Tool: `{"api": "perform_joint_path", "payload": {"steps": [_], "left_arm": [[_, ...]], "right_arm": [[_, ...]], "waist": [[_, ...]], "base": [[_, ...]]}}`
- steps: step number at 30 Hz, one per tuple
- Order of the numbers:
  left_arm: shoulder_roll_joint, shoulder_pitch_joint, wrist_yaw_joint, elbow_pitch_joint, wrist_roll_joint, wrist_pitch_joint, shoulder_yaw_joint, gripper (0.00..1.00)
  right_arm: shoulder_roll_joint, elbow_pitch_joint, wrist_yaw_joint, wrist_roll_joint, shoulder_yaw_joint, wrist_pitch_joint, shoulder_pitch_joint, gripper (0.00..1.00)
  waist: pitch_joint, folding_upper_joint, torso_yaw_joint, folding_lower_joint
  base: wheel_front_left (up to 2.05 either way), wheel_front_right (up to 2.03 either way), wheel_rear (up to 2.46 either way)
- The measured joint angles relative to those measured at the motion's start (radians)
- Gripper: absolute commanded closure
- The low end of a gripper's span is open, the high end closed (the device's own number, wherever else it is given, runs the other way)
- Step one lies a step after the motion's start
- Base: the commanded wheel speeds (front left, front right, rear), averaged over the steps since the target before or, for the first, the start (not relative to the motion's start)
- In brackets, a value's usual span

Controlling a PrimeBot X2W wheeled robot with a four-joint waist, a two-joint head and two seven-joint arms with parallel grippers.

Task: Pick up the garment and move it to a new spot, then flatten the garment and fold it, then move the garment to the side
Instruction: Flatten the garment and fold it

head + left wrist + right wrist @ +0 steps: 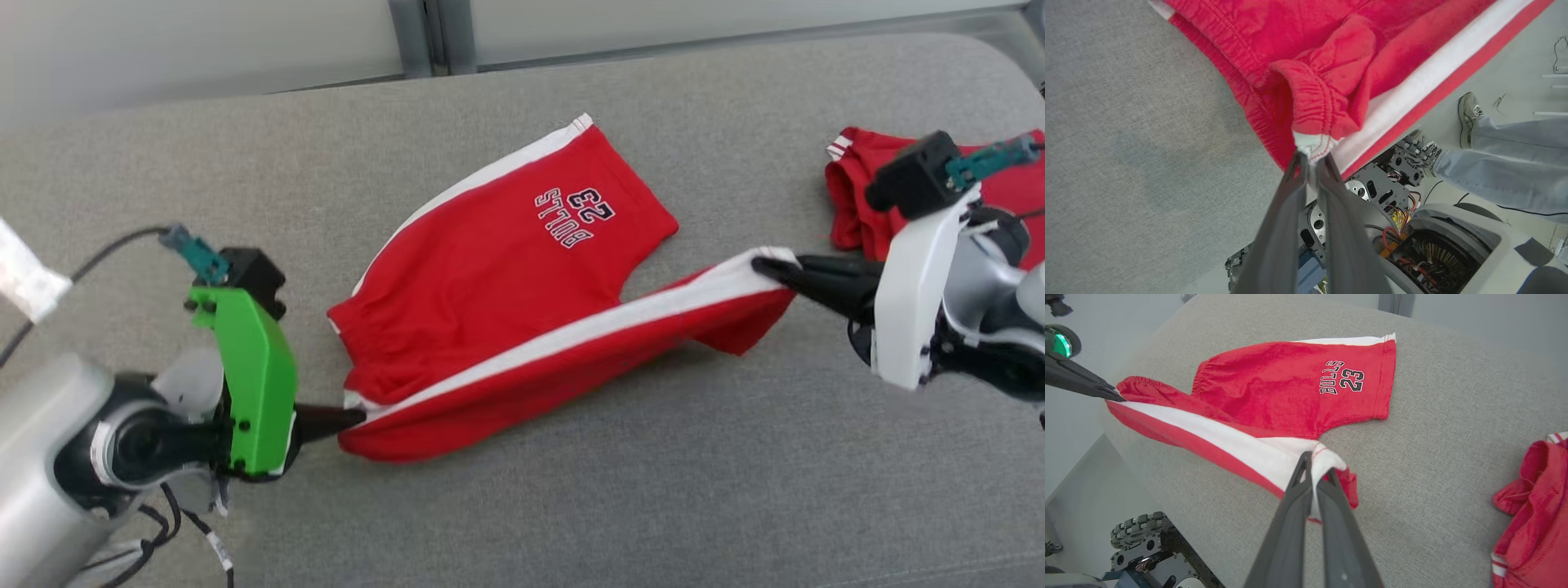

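Shorts (506,269) are being pinched at waistband by left jaws, hem by right jaws; such shallow grips are probably risking a slip mid-fold

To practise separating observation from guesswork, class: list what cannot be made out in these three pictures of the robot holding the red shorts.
- Second red garment: head view, partly behind the right arm, cut by the right edge; its type is unclear.
- Person: left wrist view, cut off above the legs by the right edge.
- White object: head view, cut by the left edge; unidentifiable.
- Shorts: underside hidden by their own cloth.
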Motion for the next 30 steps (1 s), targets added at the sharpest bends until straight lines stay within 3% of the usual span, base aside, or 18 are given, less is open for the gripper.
{"api": "perform_joint_path", "payload": {"steps": [6, 11, 20, 30], "left_arm": [[-0.056, -0.185, 0.015, 0.075, -0.061, 0.175, 0.017, 1.00], [-0.088, -0.303, 0.053, 0.142, -0.075, 0.248, 0.033, 1.00], [-0.151, -0.415, 0.100, 0.224, -0.087, 0.291, 0.060, 1.00], [-0.157, -0.543, 0.134, 0.268, -0.071, 0.325, 0.082, 1.00]], "right_arm": [[0.057, 0.097, 0.000, 0.021, -0.028, 0.080, -0.124, 1.00], [0.106, 0.174, 0.000, 0.026, -0.042, 0.099, -0.223, 1.00], [0.189, 0.301, 0.000, 0.023, -0.038, 0.050, -0.364, 1.00], [0.244, 0.440, 0.000, 0.021, -0.006, 0.007, -0.520, 1.00]], "waist": [[0.087, 0.0000, 0.027, 0.0000], [0.166, 0.0000, 0.051, 0.0000], [0.287, 0.0000, 0.093, 0.0001], [0.406, 0.0000, 0.119, 0.0002]], "base": [[0.00, 0.00, 0.00], [0.00, 0.00, 0.00], [0.00, 0.00, 0.00], [0.00, 0.00, 0.00]]}}
